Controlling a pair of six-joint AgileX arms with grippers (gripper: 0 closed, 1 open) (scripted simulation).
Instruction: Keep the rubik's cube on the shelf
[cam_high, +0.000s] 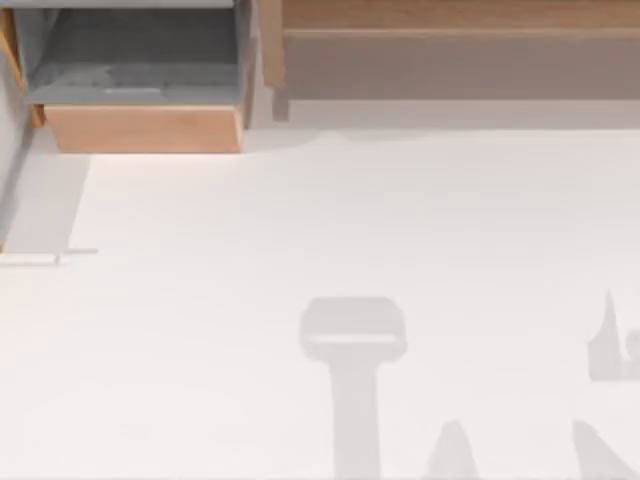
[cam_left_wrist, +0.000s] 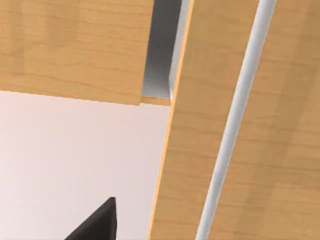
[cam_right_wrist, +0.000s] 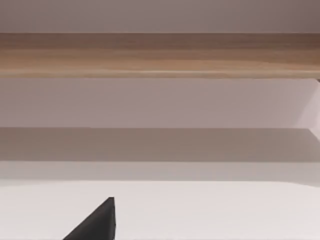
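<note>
— Where's the shelf?

— The shelf (cam_high: 460, 45) runs along the far edge of the white desk (cam_high: 320, 260), right of the grey-lined box (cam_high: 140, 75). Its wooden ledge (cam_right_wrist: 160, 55) faces the right wrist camera.

— And the pincers?

— One dark fingertip (cam_left_wrist: 97, 225) by the box; another (cam_right_wrist: 95, 222) facing the shelf. Spread or pressed together, I cannot tell.

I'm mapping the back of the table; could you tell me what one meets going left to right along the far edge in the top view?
Grey-lined box compartment with light-wood front → wooden side post → shelf.
</note>
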